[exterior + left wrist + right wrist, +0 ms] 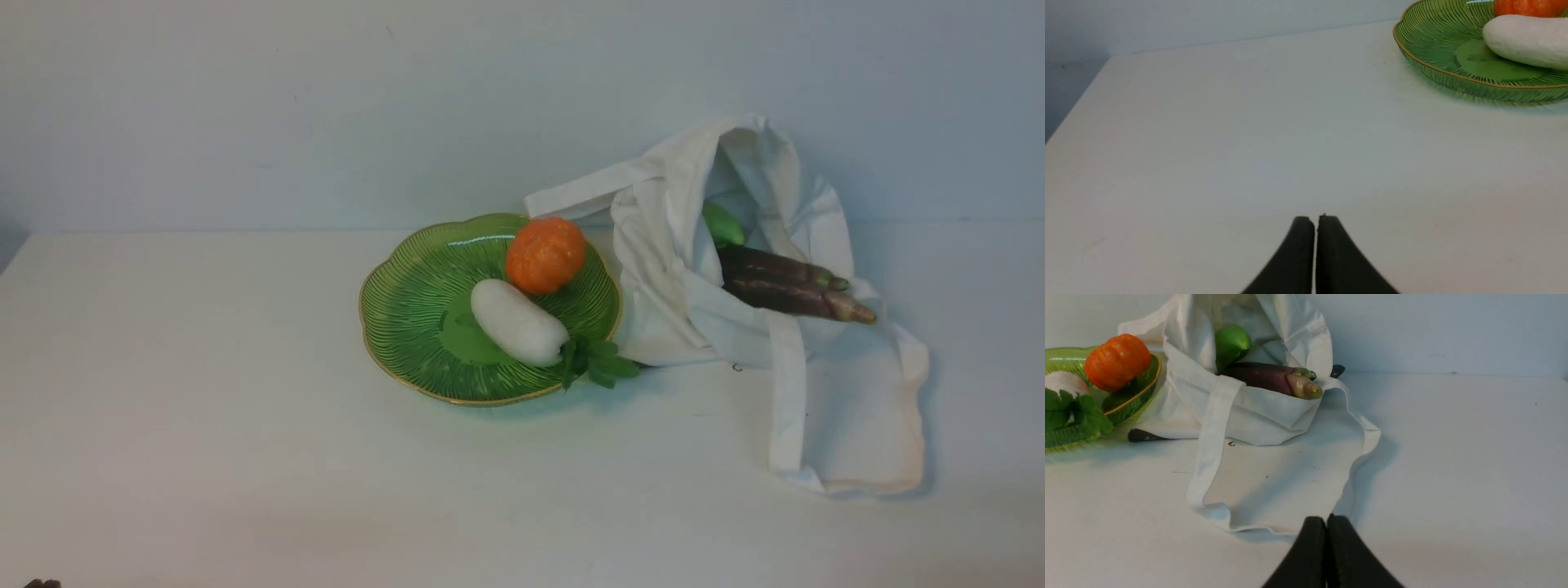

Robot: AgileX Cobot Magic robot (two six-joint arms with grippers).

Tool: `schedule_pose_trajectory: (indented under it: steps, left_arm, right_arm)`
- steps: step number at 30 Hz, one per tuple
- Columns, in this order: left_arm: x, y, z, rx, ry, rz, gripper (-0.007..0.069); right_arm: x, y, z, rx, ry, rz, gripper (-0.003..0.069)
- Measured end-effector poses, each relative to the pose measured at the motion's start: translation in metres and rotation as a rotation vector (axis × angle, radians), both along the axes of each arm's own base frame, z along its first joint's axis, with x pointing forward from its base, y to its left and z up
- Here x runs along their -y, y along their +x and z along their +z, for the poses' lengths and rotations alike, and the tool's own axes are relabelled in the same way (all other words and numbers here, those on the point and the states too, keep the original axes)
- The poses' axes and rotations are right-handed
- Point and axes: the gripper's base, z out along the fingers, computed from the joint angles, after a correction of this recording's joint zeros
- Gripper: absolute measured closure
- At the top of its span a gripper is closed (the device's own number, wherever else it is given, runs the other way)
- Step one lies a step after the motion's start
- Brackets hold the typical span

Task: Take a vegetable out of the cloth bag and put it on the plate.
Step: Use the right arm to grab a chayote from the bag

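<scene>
Purple aubergines (775, 282) poke from the white cloth bag (669, 302) beside the green ribbed plate (408, 310); right gripper (1326, 522), closed empty like the left gripper (1315, 222), should part and pinch one mid-body, clear of cloth.

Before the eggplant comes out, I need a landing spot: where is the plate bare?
Bare: the green plate's left half, between its rim and the white radish. Crowded: the right side, where the pumpkin and leaves sit beside the cloth bag.
</scene>
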Motion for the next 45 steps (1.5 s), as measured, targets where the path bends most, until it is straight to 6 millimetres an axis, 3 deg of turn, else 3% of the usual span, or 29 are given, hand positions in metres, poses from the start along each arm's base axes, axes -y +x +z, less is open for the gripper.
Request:
schedule_pose_trajectory:
  steps: [24,27,32,34,38,42,44,45]
  left_arm:
    - [0.000,0.000,0.000,0.000,0.000,0.000,0.0629]
    - [0.000,0.000,0.000,0.000,0.000,0.000,0.0629]
    - [0.000,0.000,0.000,0.000,0.000,0.000,0.0629]
    - [0.000,0.000,0.000,0.000,0.000,0.000,0.0629]
    - [0.000,0.000,0.000,0.000,0.000,0.000,0.0629]
    - [0.000,0.000,0.000,0.000,0.000,0.000,0.0629]
    - [0.000,0.000,0.000,0.000,0.000,0.000,0.0629]
    - [0.000,0.000,0.000,0.000,0.000,0.000,0.0629]
  right_arm:
    - [0.000,0.000,0.000,0.006,0.018,-0.001,0.0673]
    - [-0.003,0.001,0.001,0.015,0.198,-0.007,0.0673]
    - [-0.012,0.000,0.006,-0.008,0.798,-0.018,0.0673]
    - [-0.013,0.000,0.007,-0.010,0.899,-0.018,0.0673]
    - [-0.013,0.001,0.010,0.004,0.992,-0.019,0.0673]
    - [-0.015,0.000,0.014,0.013,0.900,0.014,0.0673]
    - [-0.016,-0.004,0.038,0.080,0.792,0.070,0.0673]
    - [-0.016,-0.005,0.040,0.089,0.790,0.074,0.0673]
